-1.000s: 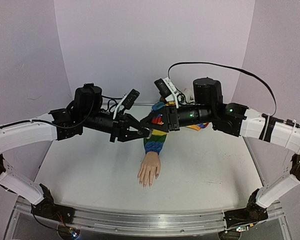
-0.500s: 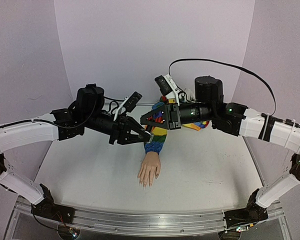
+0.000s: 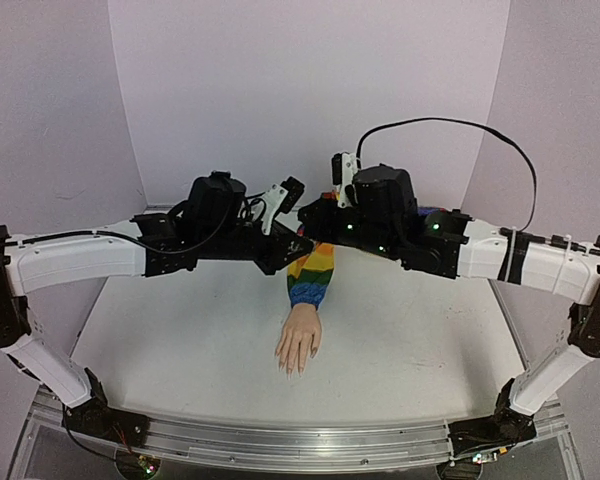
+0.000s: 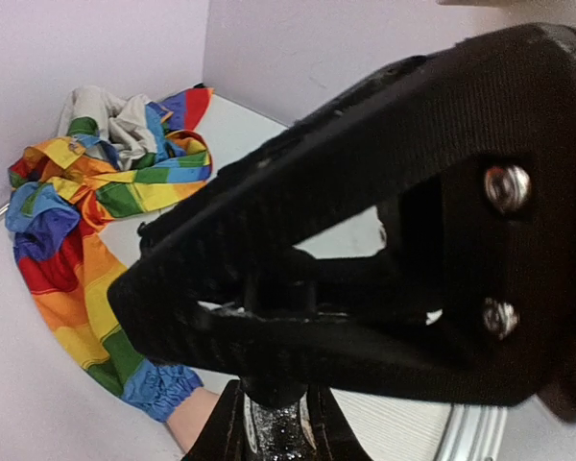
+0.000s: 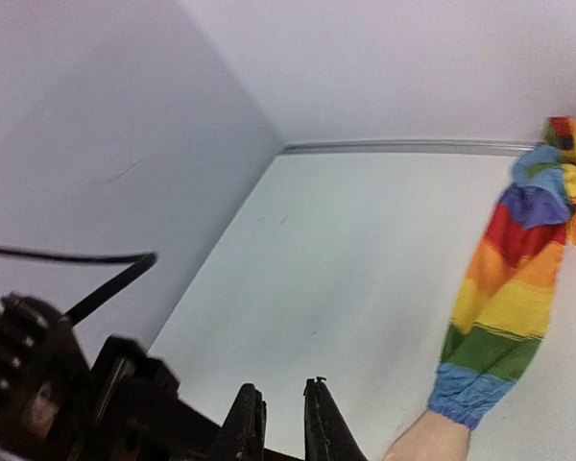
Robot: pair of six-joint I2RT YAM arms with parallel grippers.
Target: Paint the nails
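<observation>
Above the sleeve [image 3: 311, 275], left pincer [image 4: 274, 423] clamps a bottle [image 4: 272, 434]; right pincer [image 5: 284, 413] closed.

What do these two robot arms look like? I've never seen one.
Both the left arm and right arm have white tubular links joined by black joints. The left end effector and right end effector are black, each with two pointed fingers. A black cable loops over the right arm, which shows green lights.

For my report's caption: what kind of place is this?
Probably a robot lab test booth: plain walls enclose a white table, the left arm and right arm are bolted to a metal rail, and a mannequin hand in a rainbow sleeve lies there.
</observation>
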